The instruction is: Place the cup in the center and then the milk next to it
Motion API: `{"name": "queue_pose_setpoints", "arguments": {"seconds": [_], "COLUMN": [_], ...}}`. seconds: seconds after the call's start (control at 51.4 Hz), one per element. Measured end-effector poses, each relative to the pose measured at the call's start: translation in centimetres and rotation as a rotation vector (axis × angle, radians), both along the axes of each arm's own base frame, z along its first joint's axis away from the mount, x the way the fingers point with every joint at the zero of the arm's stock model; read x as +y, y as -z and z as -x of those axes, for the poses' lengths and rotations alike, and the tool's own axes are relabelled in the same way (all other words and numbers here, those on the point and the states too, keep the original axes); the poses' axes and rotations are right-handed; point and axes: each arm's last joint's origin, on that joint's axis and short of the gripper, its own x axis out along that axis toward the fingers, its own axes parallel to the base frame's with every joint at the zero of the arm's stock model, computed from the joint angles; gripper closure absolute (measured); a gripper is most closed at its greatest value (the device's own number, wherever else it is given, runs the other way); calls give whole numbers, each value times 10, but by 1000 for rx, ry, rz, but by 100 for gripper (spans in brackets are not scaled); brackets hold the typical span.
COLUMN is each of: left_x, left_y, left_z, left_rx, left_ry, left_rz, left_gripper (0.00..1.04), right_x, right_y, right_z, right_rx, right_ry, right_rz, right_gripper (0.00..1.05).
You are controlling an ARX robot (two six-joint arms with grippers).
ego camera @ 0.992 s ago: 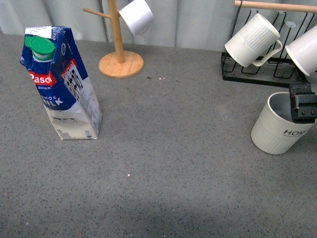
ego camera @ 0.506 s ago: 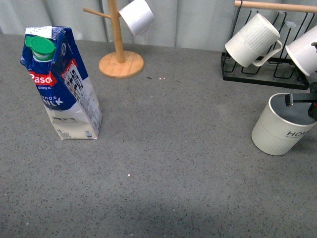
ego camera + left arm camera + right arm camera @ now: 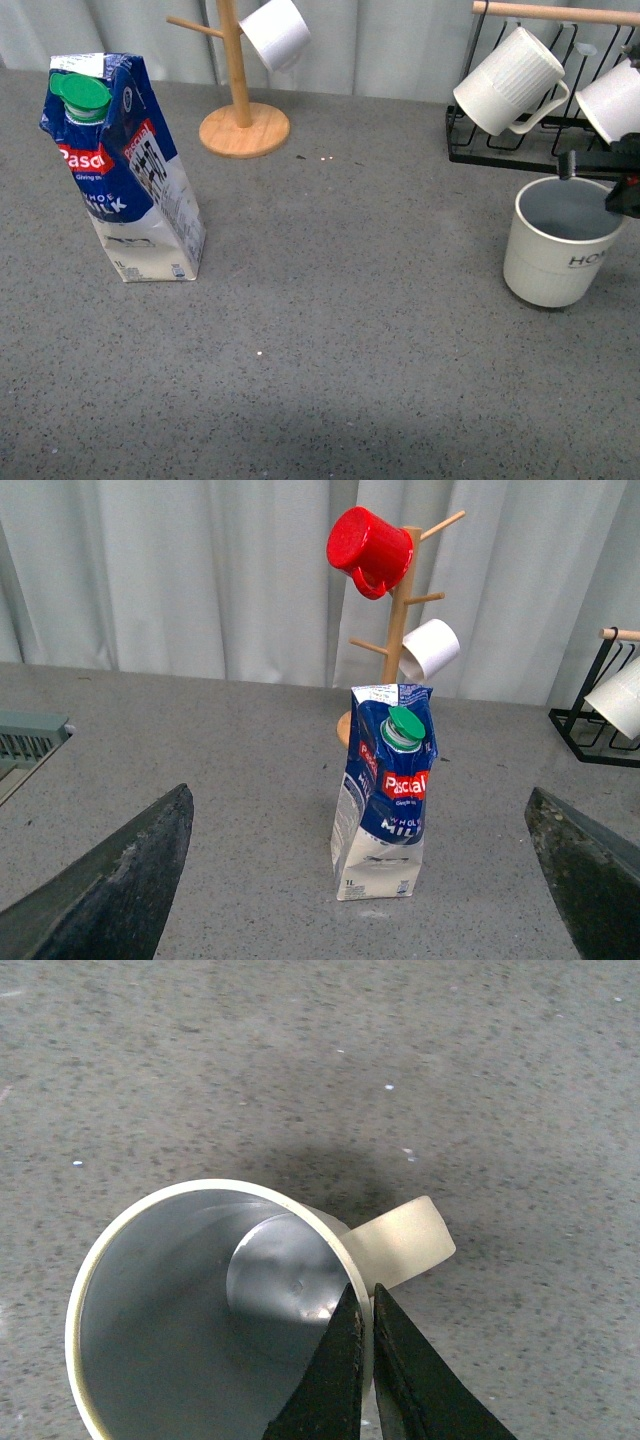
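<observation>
— Where's your cream-white ribbed "HOME" mug (image 3: 555, 255)?
— Upright at the right of the grey speckled desk (image 3: 350, 330), just in front of the black wire rack (image 3: 500, 160). Your right fingers (image 3: 335, 1380) are clamped on its rim beside the handle, 1 inside, 1 outside.
— And the left?
— Your left fingers (image 3: 110, 880) are spread wide. The blue-and-white milk carton with the green cap (image 3: 385, 800) stands beyond them, well apart from the mug.
</observation>
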Motion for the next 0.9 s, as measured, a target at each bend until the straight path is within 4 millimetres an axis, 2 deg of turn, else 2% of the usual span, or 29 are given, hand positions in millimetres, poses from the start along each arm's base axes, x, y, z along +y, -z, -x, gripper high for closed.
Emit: {"name": "queue_pose_setpoints", "arguments": {"seconds": [0.311, 0.603, 0.895], "left_x": [0, 0, 0], "left_y": [0, 0, 0], "left_z": [0, 0, 0], "left_rx": [0, 0, 0], "left_ry": [0, 0, 0], "left_rz": [0, 0, 0], "left_gripper": [7, 7, 7], "right_x": [59, 84, 100], "right_y": [-6, -6, 11], "right_z": [5, 0, -2], "right_rx": [-17, -38, -18], "right_ry": [-86, -98, -109], "right_rz": [-90, -125, -146], "right_gripper": [103, 103, 103]}}
